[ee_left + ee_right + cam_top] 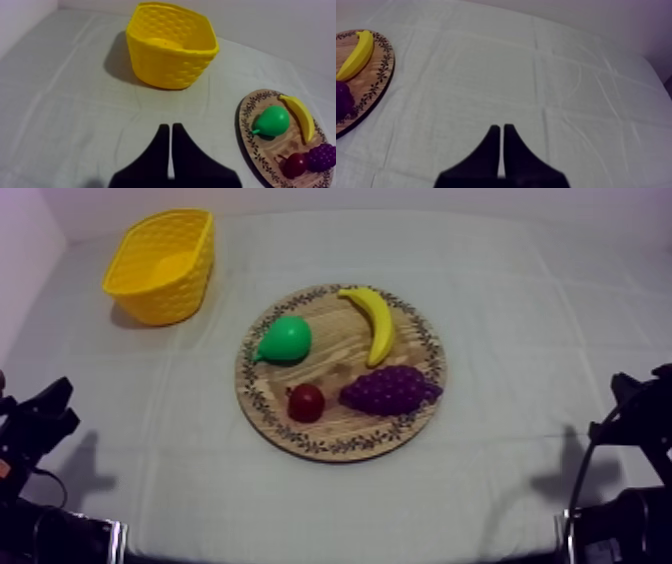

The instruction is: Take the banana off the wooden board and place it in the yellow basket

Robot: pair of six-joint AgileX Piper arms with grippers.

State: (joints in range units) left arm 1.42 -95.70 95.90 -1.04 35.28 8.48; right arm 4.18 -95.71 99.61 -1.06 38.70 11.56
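Curved yellow banana [375, 323], flat at one o'clock on the round wooden board [335, 353], just inside its patterned rim. Yellow basket [165, 273], upright, open side up, well apart at ten o'clock from the board.

Objects on the table, by count. Round wooden board [335, 348] with patterned rim: one. Yellow basket [165, 293]: one. Toy fruits, four in all: one banana [375, 321], one pear [286, 339], one bunch of grapes [388, 389], one small red fruit [306, 402]. Grippers, two: left gripper [167, 126], right gripper [501, 127].
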